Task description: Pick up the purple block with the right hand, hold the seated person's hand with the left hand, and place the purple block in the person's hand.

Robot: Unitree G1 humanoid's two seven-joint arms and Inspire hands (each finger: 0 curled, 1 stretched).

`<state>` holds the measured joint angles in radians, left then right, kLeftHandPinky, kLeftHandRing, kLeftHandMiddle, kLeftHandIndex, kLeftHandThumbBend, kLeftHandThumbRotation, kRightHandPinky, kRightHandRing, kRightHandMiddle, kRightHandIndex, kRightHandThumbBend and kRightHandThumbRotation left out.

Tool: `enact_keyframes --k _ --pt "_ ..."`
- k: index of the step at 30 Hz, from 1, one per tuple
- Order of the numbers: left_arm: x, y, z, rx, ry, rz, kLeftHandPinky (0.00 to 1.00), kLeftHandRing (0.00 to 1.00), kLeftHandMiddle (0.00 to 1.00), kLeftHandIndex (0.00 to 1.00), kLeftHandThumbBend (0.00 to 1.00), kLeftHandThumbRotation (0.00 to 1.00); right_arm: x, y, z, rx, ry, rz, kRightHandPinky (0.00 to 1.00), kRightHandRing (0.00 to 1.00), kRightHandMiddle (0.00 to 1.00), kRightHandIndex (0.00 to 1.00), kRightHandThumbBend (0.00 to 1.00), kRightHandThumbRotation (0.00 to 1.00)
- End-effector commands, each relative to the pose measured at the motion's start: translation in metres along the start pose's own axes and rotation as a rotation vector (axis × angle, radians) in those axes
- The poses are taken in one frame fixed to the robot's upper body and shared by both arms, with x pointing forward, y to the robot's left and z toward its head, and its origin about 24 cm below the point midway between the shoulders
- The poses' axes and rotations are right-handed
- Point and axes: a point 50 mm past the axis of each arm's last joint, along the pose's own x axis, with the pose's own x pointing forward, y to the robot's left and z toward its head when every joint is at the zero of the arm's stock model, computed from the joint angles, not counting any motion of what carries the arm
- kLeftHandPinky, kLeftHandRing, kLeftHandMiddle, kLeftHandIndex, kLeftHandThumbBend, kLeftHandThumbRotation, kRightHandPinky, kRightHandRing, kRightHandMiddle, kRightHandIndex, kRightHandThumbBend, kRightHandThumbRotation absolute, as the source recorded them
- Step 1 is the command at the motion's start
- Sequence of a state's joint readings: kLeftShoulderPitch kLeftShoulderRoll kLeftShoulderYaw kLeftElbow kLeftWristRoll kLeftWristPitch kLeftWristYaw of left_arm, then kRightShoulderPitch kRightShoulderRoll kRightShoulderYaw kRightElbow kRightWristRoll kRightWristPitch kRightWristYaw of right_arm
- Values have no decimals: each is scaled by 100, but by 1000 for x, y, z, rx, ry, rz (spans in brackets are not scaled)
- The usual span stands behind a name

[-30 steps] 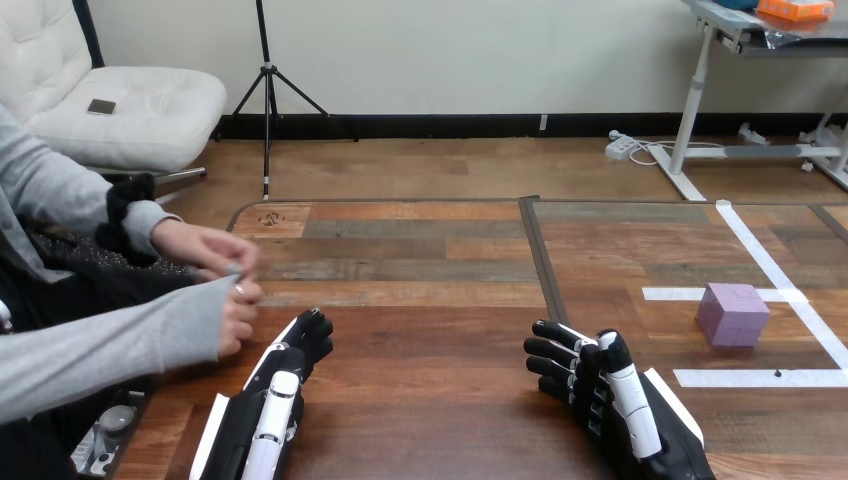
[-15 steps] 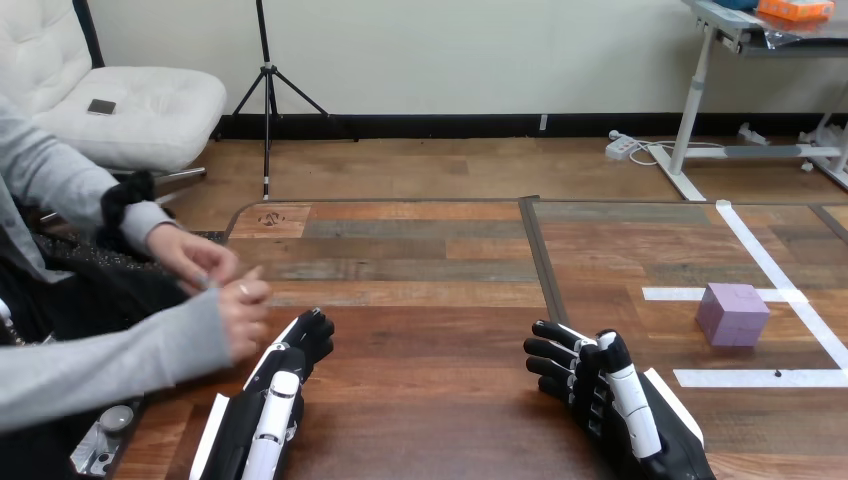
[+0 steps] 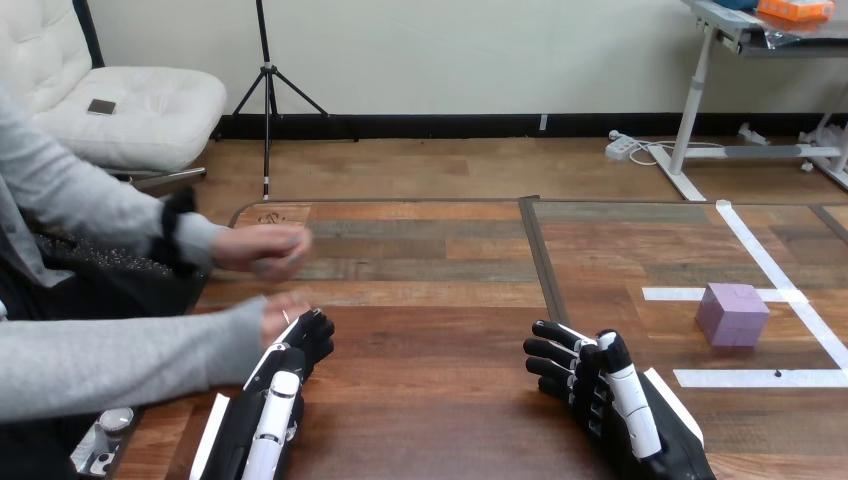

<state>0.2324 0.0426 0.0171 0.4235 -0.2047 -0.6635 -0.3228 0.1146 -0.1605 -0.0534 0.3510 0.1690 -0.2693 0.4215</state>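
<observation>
The purple block [image 3: 733,314] sits on the desk [image 3: 430,350] beside white tape lines [image 3: 760,378], apart from the right hand [image 3: 612,398], whose loosely bent fingers [image 3: 548,352] hold nothing; it looks light, stiff and unslippery, best pinched across two opposite flat sides.

The small pale purple cube block [image 3: 733,314] sits flat and square on the wooden counter [image 3: 430,350], far right, inside the white tape outline [image 3: 760,378], nothing touching it. Over at the left edge, the person's upper hand [image 3: 262,247] reaches over the counter, fingers loosely curled. The person's lower hand [image 3: 285,308] lies nearer, just beside the left robot hand [image 3: 275,390] at its fingertips.
</observation>
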Motion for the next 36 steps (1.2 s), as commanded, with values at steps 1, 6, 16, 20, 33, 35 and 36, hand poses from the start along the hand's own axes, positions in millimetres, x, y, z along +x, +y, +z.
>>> enact_keyframes --k 1,6,16,20,33,35,36 --pt "17 -1 17 30 -94 -28 98 91 89 87 47 91 18 0 30 -53 -122 23 89 87 86 86 86 100" --pt "18 0 17 34 -97 -33 98 90 88 87 44 91 24 -2 35 -71 -140 13 88 86 86 86 85 100" --pt "20 2 15 36 -99 -39 94 88 87 87 37 90 38 -8 49 -117 -201 6 85 85 85 85 80 100" --pt "20 2 15 38 -100 -42 94 88 87 87 34 89 44 -12 55 -151 -222 -12 82 83 84 84 81 100" --pt "21 1 14 41 -100 -39 92 88 88 86 30 89 67 -28 73 -174 -243 -57 80 82 83 83 81 100" --pt "21 1 14 43 -100 -38 92 88 87 86 31 89 71 -31 76 -178 -245 -63 81 83 83 83 81 100" --pt "21 1 14 42 -100 -38 92 88 87 86 30 89 72 -32 78 -180 -246 -66 81 83 83 83 81 100"
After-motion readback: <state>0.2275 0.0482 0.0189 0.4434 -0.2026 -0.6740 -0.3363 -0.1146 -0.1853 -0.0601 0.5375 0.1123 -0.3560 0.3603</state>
